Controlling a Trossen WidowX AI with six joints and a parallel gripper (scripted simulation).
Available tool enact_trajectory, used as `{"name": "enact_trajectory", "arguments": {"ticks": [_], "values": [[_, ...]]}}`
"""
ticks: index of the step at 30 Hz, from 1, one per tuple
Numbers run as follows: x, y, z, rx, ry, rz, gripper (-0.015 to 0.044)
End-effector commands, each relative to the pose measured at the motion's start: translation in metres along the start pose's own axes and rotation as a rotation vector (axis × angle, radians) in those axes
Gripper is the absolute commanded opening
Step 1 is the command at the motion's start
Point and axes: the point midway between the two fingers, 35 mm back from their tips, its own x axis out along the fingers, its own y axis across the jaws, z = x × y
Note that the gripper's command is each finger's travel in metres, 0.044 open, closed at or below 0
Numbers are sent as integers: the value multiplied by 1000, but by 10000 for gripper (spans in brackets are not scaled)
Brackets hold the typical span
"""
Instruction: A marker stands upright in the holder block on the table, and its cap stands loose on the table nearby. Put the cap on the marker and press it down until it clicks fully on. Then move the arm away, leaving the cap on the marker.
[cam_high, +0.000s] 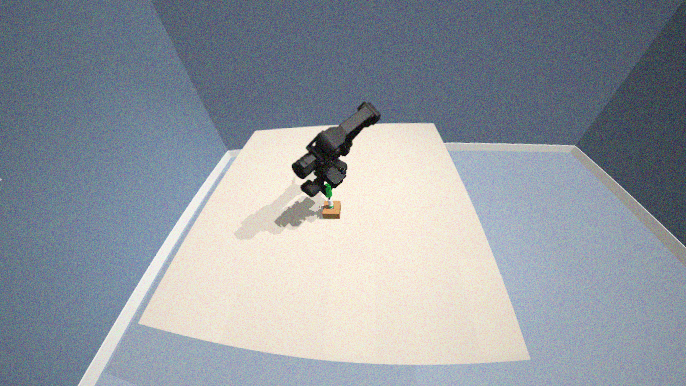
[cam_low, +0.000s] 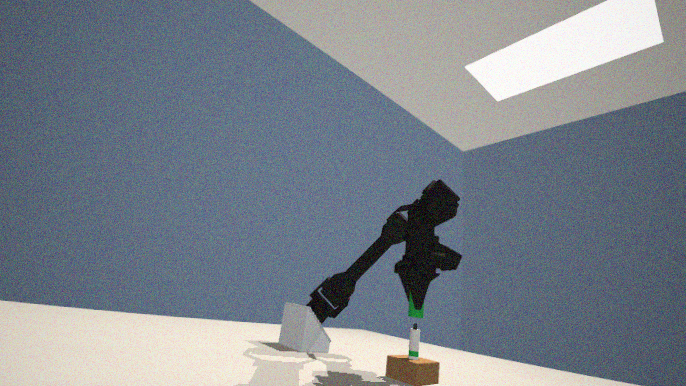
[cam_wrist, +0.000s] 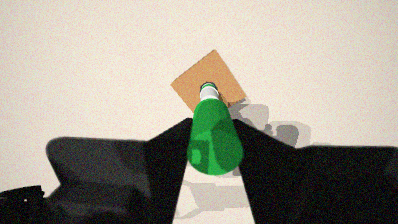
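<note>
Counts one arm (cam_high: 356, 121) (cam_low: 370, 260), one gripper (cam_high: 327, 190) (cam_low: 419, 304) (cam_wrist: 211, 124), one green cap (cam_high: 328, 190) (cam_low: 416, 313) (cam_wrist: 215, 150), one white marker (cam_high: 330, 204) (cam_low: 414, 342) (cam_wrist: 209, 93) and one holder block (cam_high: 332, 215) (cam_low: 412, 371) (cam_wrist: 215, 62), all at one table (cam_high: 380, 280) (cam_low: 125, 345) (cam_wrist: 75, 60). Shows two dark fingers in the wrist view, clamped on the cap from opposite sides. In the exterior view, holds the cap upright just above the marker, with a narrow gap between cap and dark tip (cam_low: 415, 326); no contact there, so marker uncapped. Looks roughly lined up over the tip, though hard to judge exactly from these angles. Below, one marker standing upright in the brown block, with one green band (cam_low: 413, 354) near its foot.

Hidden: in the exterior view, much of the cap behind the fingers; in the wrist view, the dark tip behind the cap, with only part of the white barrel in sight. Cut off at the wrist view's edges: both finger bodies. Also, one pale grey base (cam_low: 295, 325) in the exterior view, covered by the arm from above. Too small from the top for certainty: the cap-to-marker gap.
</note>
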Motion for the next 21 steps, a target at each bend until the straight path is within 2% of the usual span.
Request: {"name": "enact_trajectory", "arguments": {"ticks": [1,21], "values": [[4,0,0,7,-4,0,0],[36,-1,1,7,-5,-1,0]]}}
